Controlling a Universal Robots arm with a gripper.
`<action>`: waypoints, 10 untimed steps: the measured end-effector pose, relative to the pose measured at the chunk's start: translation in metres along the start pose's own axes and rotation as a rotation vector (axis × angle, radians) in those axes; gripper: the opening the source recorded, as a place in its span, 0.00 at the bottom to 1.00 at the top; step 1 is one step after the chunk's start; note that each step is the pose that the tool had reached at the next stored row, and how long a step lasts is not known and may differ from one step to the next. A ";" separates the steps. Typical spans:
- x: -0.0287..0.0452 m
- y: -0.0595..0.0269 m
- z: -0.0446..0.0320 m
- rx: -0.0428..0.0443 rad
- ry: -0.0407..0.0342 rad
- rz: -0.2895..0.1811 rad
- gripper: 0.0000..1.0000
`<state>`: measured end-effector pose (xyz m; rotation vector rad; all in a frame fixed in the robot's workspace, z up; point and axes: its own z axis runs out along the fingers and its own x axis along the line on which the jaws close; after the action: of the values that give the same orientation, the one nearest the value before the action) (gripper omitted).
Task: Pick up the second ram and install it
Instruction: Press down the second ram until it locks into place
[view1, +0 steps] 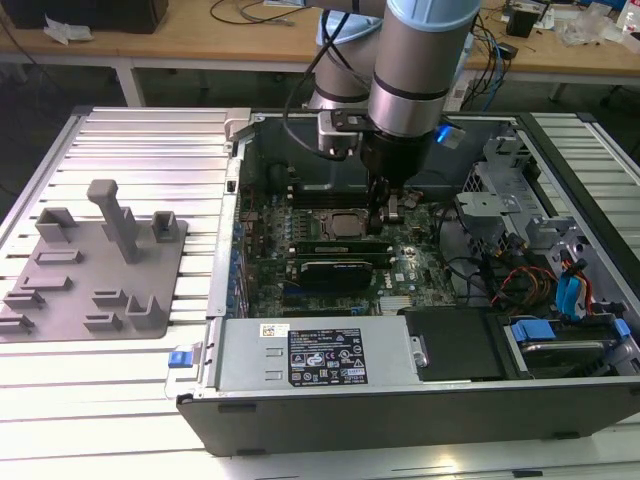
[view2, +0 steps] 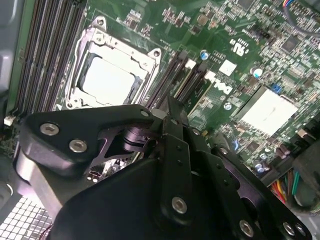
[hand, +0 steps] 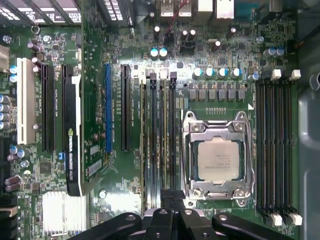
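Note:
My gripper (view1: 380, 225) is down inside the open computer case (view1: 230, 300), beside the processor socket (hand: 218, 160). Its black fingers (hand: 173, 202) are shut together with nothing between them, over one end of the memory slots. Two thin green sticks stand edge-up in those slots. The second ram (hand: 164, 150) is the one in line with my fingertips, and the other stick (hand: 145, 150) sits two slots away. In the second wrist view my gripper (view2: 170, 109) points down at the slot ends. I cannot tell whether the fingertips touch the stick.
A black expansion card (hand: 71, 150) stands in a slot beyond the memory; it is the dark card (view1: 340, 268) in the exterior view. A grey plastic fixture (view1: 95, 270) lies outside the case on the exterior view's left. Cables and drive bays (view1: 560, 290) crowd the right.

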<state>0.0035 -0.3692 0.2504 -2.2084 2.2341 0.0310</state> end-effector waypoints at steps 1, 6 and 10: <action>0.0000 0.0034 0.0001 0.0000 0.0000 0.000 0.08; 0.0002 0.0193 0.0003 0.0001 0.0000 0.000 0.08; 0.0004 0.0322 0.0004 0.0002 0.0000 0.000 0.08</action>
<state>-0.0287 -0.3692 0.2504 -2.2084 2.2340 0.0308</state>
